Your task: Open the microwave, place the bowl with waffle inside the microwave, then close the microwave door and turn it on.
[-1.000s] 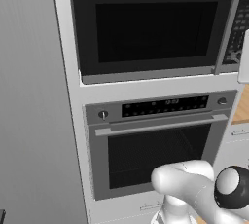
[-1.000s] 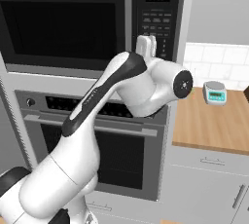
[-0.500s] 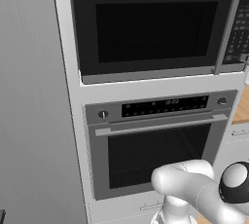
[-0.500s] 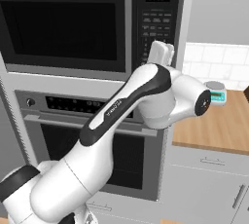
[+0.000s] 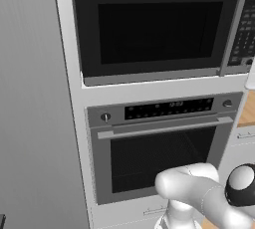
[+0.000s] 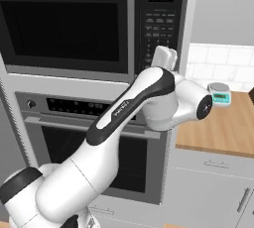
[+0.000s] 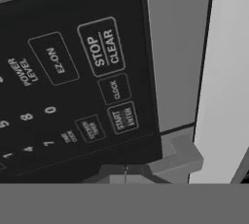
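Swung rightward since earlier, the arm holds its pinched-shut gripper near the microwave keypad, above the oven.

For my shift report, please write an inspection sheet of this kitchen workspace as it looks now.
Surface: wooden counter to the right of the appliance column.
Job's things: microwave, microwave door shut; keypad close before the hand camera, START/ENTER button low in the hand view. Bowl with waffle: nothing seen.
Clutter: small scale on the counter.
Grippers: gripper shut, at the keypad's lower part.
Cables: nothing seen.
Surroundings: grey oven below the microwave, white drawers under the counter, tiled wall.
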